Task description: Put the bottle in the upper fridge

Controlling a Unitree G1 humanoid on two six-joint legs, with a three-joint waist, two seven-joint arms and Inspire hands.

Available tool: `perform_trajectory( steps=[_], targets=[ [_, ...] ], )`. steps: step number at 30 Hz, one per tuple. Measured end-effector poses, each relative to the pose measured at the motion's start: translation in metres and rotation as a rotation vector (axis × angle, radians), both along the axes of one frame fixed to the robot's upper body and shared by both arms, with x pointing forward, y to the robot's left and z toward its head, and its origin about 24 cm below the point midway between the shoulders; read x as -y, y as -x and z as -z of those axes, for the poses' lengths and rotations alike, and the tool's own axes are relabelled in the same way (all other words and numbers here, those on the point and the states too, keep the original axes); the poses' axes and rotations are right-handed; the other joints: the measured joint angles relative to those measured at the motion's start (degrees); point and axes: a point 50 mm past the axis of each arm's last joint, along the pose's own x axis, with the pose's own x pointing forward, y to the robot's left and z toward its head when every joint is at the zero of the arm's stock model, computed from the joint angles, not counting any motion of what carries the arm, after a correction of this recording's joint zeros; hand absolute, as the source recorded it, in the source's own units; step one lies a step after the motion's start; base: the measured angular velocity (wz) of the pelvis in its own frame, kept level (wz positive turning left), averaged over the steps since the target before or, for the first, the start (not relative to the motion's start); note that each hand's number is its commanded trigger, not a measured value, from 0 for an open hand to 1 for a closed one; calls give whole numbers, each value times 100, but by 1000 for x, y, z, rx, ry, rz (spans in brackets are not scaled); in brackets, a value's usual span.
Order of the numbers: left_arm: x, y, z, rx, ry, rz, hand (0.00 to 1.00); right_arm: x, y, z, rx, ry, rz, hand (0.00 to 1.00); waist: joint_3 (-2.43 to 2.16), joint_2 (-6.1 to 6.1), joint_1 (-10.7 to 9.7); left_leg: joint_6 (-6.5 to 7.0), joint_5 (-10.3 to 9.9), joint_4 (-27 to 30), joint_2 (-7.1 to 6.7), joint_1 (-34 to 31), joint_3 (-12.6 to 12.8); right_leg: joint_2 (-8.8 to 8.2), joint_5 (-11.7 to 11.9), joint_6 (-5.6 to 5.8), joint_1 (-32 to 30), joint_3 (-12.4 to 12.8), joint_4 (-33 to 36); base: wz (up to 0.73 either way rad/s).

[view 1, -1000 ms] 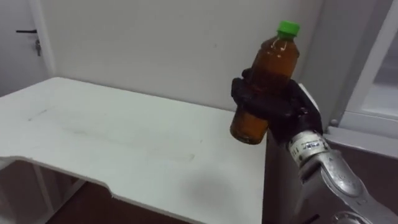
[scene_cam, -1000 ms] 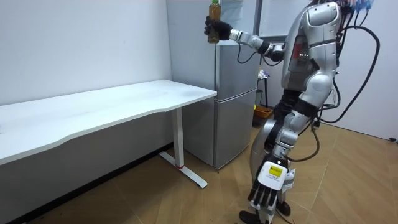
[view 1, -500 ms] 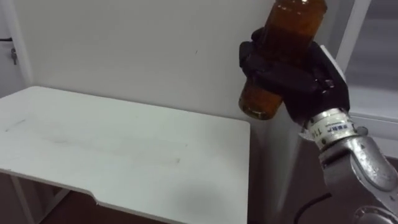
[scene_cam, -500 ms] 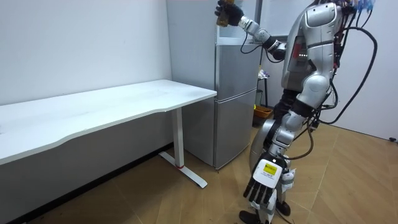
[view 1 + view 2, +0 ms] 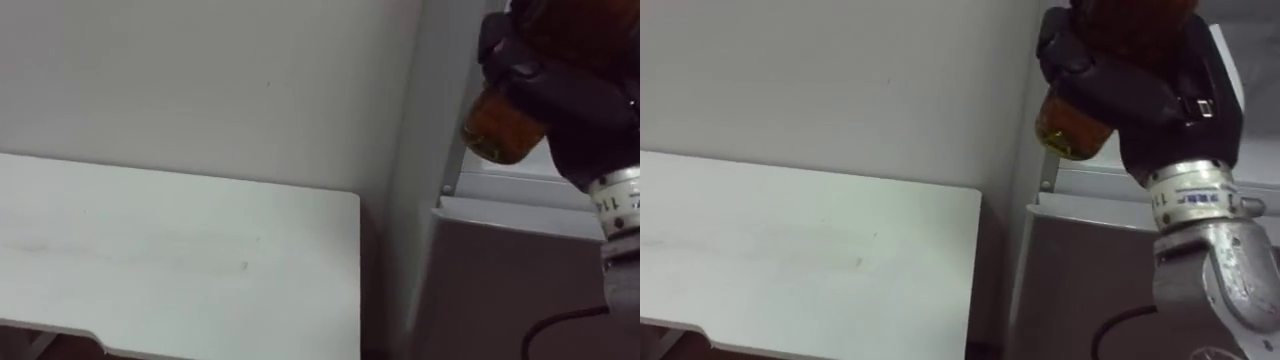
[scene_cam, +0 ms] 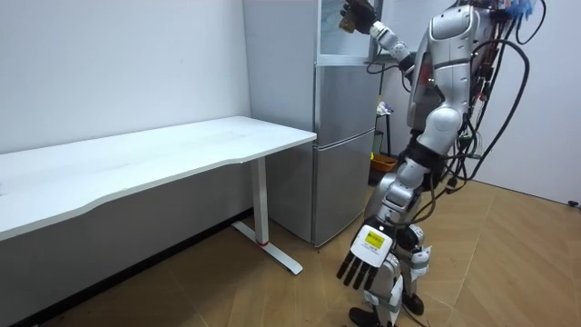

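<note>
An amber bottle [image 5: 497,127] [image 5: 1068,128] is held high with my right hand [image 5: 572,95] [image 5: 1140,85] shut around its body; its cap is cut off by the top edge of the eye views. In the room view the bottle [image 6: 346,18] and right hand [image 6: 359,12] are at the open upper compartment of the grey fridge [image 6: 345,145], just above the lower door's top edge [image 5: 520,215]. I stand close in front of the fridge. My left hand [image 6: 363,260] hangs low beside my legs, fingers straight and spread.
A long white table [image 5: 170,250] [image 6: 136,159] stands against the wall to the left of the fridge, its end almost touching the fridge side. Wooden floor lies around me. The white wall is right behind the table.
My right hand has carried the bottle up and rightward, from beside the fridge to its upper compartment. My head view has shifted along with it. The left hand has swung slightly forward.
</note>
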Motion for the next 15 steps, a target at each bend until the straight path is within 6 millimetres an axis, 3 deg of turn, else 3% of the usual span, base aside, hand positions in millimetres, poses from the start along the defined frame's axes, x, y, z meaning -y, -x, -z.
perform_trajectory(
  steps=[7,15],
  targets=[
    [-1,13,0,-43,-9,10,0,25,5,4,-13,-70,102,100,-5,-35,-168,17,22,-47,8,74,55,8,0,0,36,8,-6,-5],
    [-3,17,0,-58,-18,22,0,39,7,8,-32,-98,188,100,-8,-110,-210,-6,-18,-46,21,101,128,19,0,0,-6,140,-9,-5]
  ],
)
